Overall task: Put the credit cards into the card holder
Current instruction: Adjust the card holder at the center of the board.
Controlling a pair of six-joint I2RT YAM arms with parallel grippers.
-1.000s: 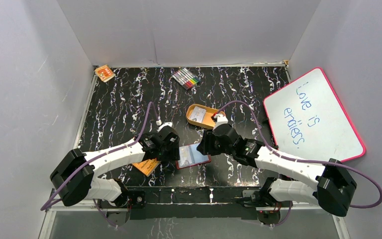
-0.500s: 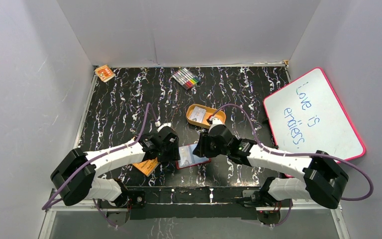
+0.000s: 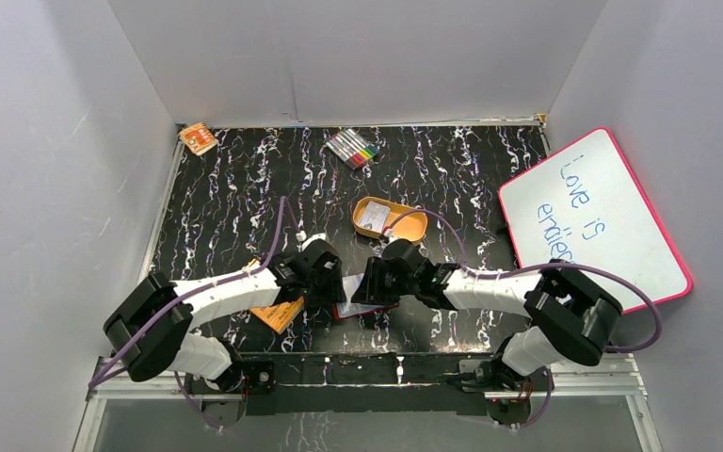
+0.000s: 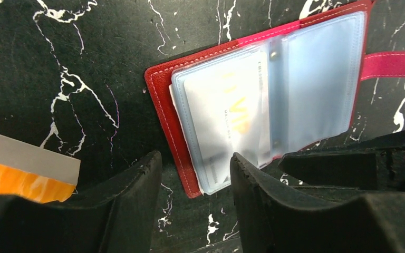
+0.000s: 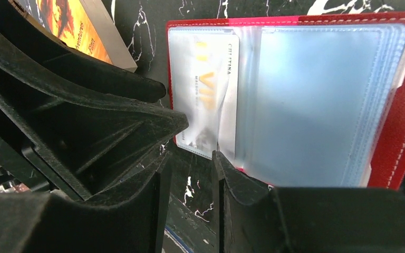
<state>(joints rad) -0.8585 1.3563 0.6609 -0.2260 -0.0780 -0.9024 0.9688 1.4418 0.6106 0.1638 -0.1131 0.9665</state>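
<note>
The card holder (image 4: 161,100) lies open on the black table, red with bluish-clear pockets (image 5: 316,100). One pale credit card (image 5: 205,89) sits in its left pocket, lower edge poking out. My left gripper (image 4: 195,157) is open, its fingers straddling the holder's near corner without pinching it. My right gripper (image 5: 188,161) is open with a narrow gap, just below the card's lower edge, table showing between its fingers. From above, both grippers (image 3: 331,287) (image 3: 369,287) crowd over the holder (image 3: 351,303). Another pale card lies in the orange oval tin (image 3: 391,221).
An orange booklet (image 3: 278,313) lies left of the holder, under the left arm. A pink-framed whiteboard (image 3: 593,217) leans at the right. Coloured markers (image 3: 353,148) and a small orange box (image 3: 198,138) lie at the back.
The right arm has swung left and down onto the card holder, and its jaws have narrowed. The left gripper stayed in place and closed slightly.
</note>
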